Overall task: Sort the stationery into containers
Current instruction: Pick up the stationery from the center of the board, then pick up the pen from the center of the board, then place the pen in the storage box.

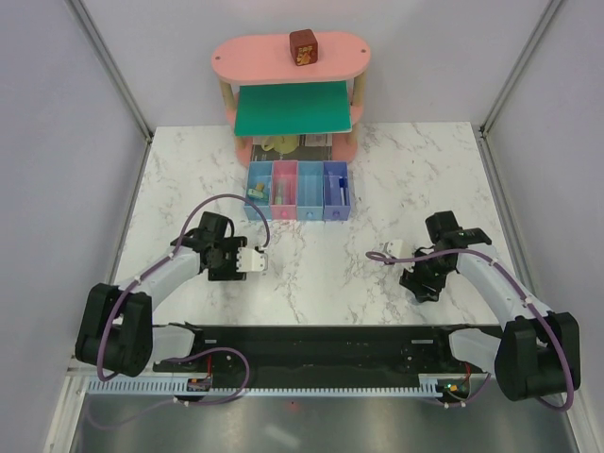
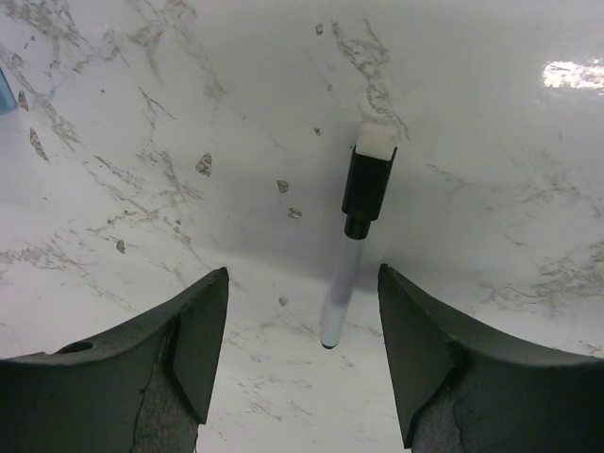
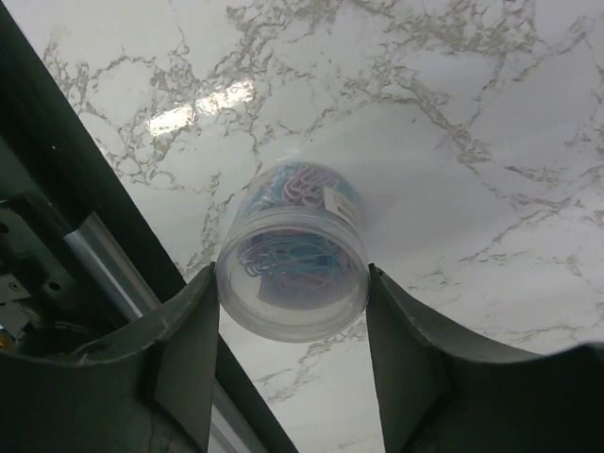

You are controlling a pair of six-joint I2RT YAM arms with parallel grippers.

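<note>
L gripper (image 2: 302,274) jaws were apart, 1 finger each side of pen (image 2: 351,247): white barrel, black cap, white end pad. It lay flat on marble table (image 2: 142,142), untouched. R gripper (image 3: 293,276) was clamped on clear tub (image 3: 293,250) of pink/blue paper clips.

Open worktop (image 1: 321,255): bare marble between your two arms, from the bins (image 1: 311,209) to the near rail (image 1: 321,340); you can pass freely here.
Far centre: the four bins stand in a row just beside the shelf unit (image 1: 293,110), whose shelves overhang the ground behind them.
Sides: left wall (image 1: 57,142) and right wall (image 1: 566,142) bound the worktop.
Left fingers (image 2: 170,359): wide gap, with a white pen (image 2: 355,236) lying inside it.
Right fingers (image 3: 179,359): gap filled by a clear tub of paper clips (image 3: 293,274), which touches both.
</note>
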